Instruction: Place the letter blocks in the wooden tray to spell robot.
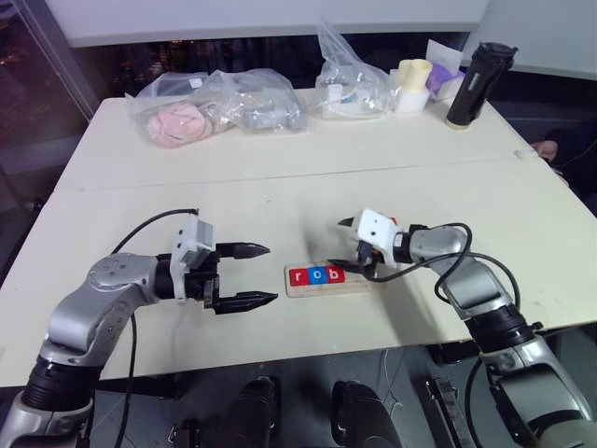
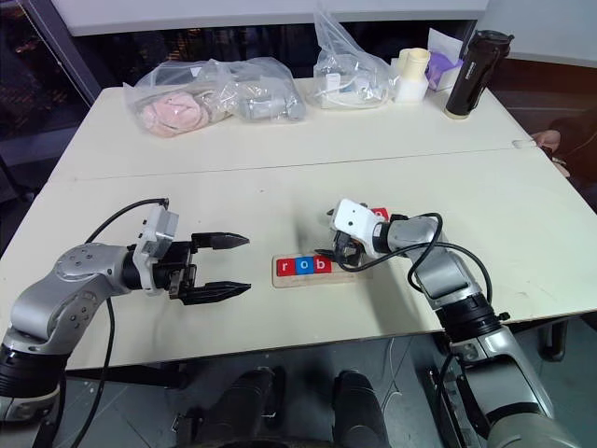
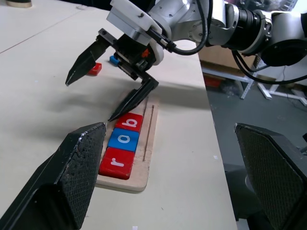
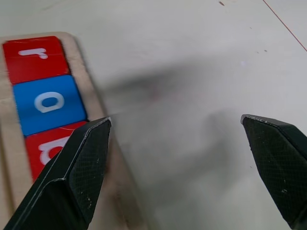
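Observation:
The wooden tray [image 1: 317, 290] lies near the table's front edge. A red r block [image 1: 298, 275], a blue o block [image 1: 316, 274] and a red b block [image 1: 335, 273] sit side by side in it from its left end. My right gripper [image 1: 336, 243] hangs open and empty over the tray's bare right part, one fingertip [image 3: 115, 116] close to the b block. Just beyond that gripper, a loose red block [image 3: 94, 68] and a loose blue block [image 3: 114, 60] lie on the table, their letters unreadable. Left of the tray, my left gripper [image 1: 272, 273] is open and empty, pointing at it.
Along the table's back edge stand three plastic bags of items [image 1: 215, 112] [image 1: 350, 79], a cream-coloured cup stack [image 1: 413, 84] and a black bottle [image 1: 476, 84]. The table's front edge [image 1: 308, 350] runs just below the tray.

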